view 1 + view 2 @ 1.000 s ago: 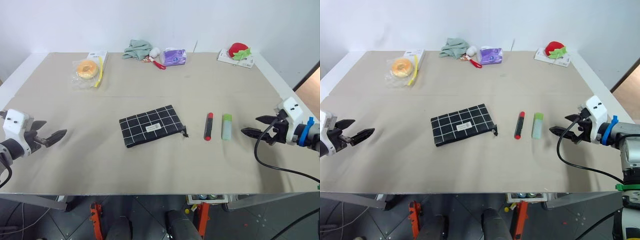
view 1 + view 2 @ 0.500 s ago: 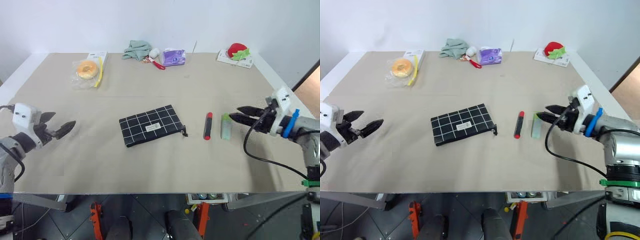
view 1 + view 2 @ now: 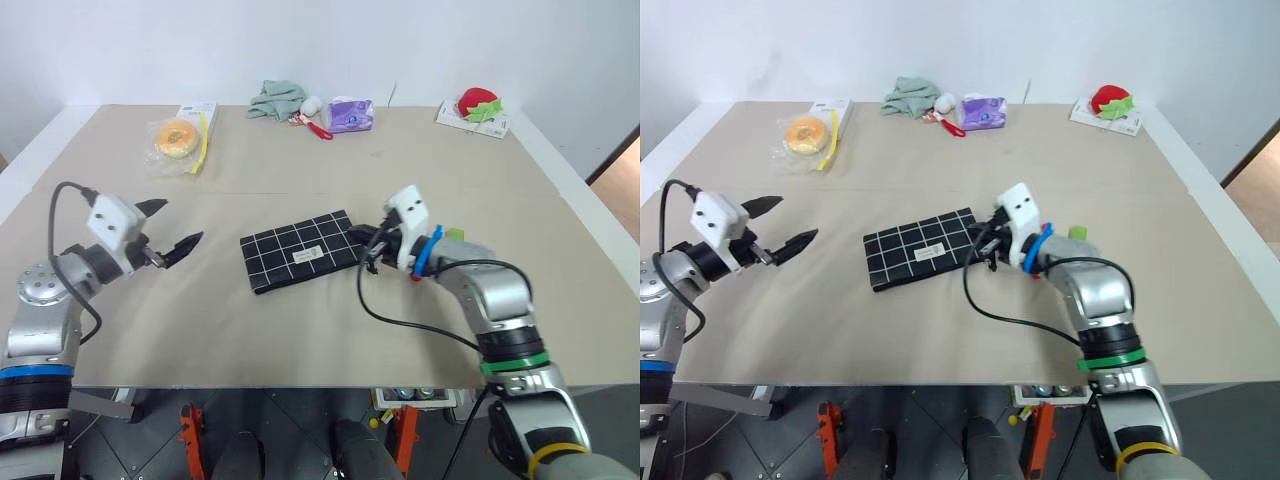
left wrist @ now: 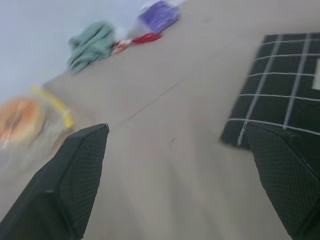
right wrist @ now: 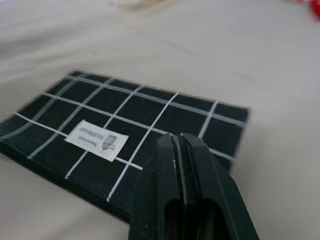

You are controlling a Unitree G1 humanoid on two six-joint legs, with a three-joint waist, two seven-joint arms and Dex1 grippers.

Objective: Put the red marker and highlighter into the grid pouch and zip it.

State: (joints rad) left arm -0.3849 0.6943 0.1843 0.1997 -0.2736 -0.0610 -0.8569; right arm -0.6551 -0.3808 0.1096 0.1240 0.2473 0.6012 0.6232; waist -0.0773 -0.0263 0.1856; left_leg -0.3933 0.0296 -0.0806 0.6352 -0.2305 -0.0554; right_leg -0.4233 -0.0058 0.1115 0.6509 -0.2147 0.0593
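The grid pouch (image 3: 298,254) lies flat at the middle of the table, its white label up. My right gripper (image 3: 362,240) is shut and hovers at the pouch's right end; in the right wrist view its fingertips (image 5: 176,144) press together above the grid fabric (image 5: 125,112), and nothing shows between them. The right wrist covers most of the red marker, leaving one red tip (image 3: 413,277) in sight. A green corner of the highlighter (image 3: 456,235) peeks out behind the wrist. My left gripper (image 3: 172,226) is open, a short way left of the pouch and pointing at it.
Along the far edge sit a bagged doughnut (image 3: 175,140), a small box (image 3: 196,109), a green cloth (image 3: 275,97), a red-handled tool (image 3: 316,127), a purple packet (image 3: 350,113) and a strawberry toy (image 3: 478,101).
My right gripper swept left from beside the highlighter to the pouch's right end and went from open to shut. My left gripper moved right toward the pouch and stayed open.
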